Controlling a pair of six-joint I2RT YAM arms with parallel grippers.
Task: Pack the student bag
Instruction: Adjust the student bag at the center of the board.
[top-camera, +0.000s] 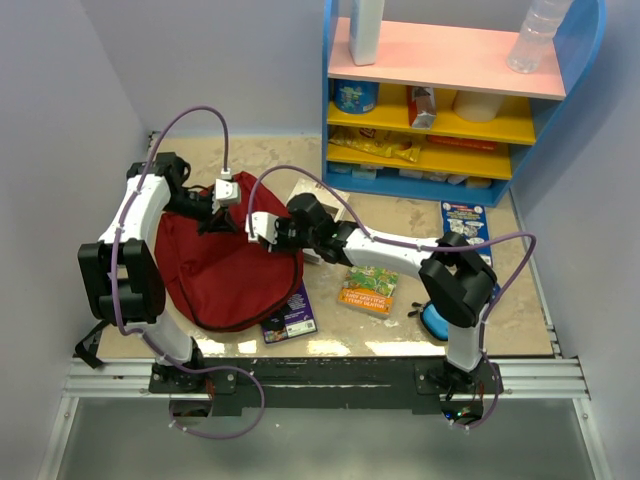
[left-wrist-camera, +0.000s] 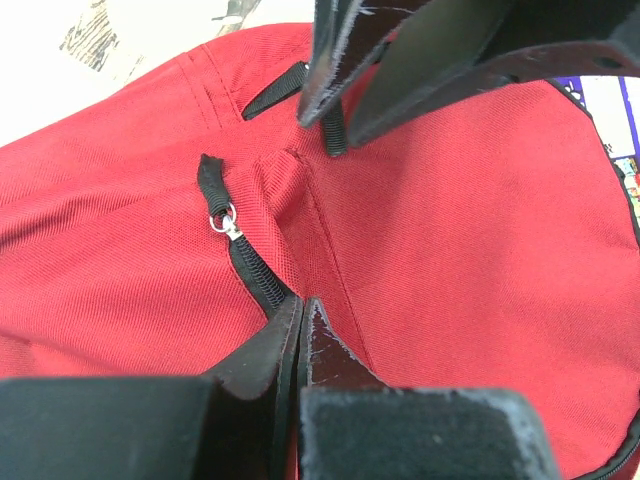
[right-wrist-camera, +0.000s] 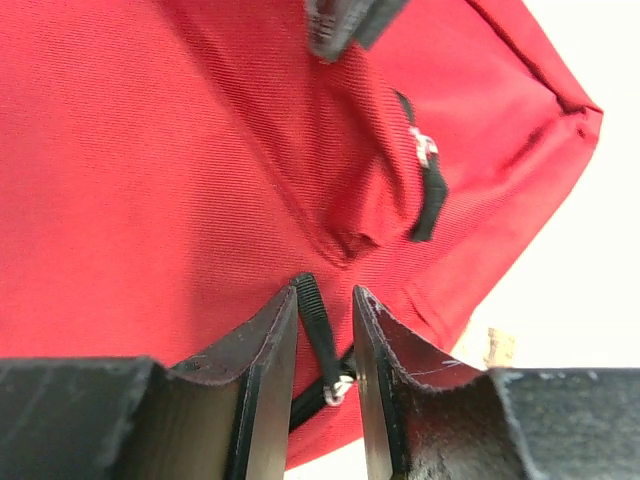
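Observation:
The student bag (top-camera: 215, 275), a dark red backpack, lies flat at the left of the table, and its fabric (left-wrist-camera: 470, 260) fills both wrist views. My left gripper (top-camera: 213, 214) (left-wrist-camera: 300, 305) is at the bag's far end, jaws pressed together on the fabric beside the black zipper track (left-wrist-camera: 255, 275). My right gripper (top-camera: 262, 230) (right-wrist-camera: 325, 295) is just to its right, jaws narrowly apart. A black zipper pull (right-wrist-camera: 320, 335) lies between them, against the left finger. A second zipper pull (left-wrist-camera: 213, 185) lies loose on the bag.
A purple book (top-camera: 292, 313) pokes out from under the bag's near right edge. A green and orange book (top-camera: 368, 288), a white book (top-camera: 303, 193), a blue book (top-camera: 467, 226) and a blue pouch (top-camera: 436, 322) lie to the right. A coloured shelf (top-camera: 440, 100) stands behind.

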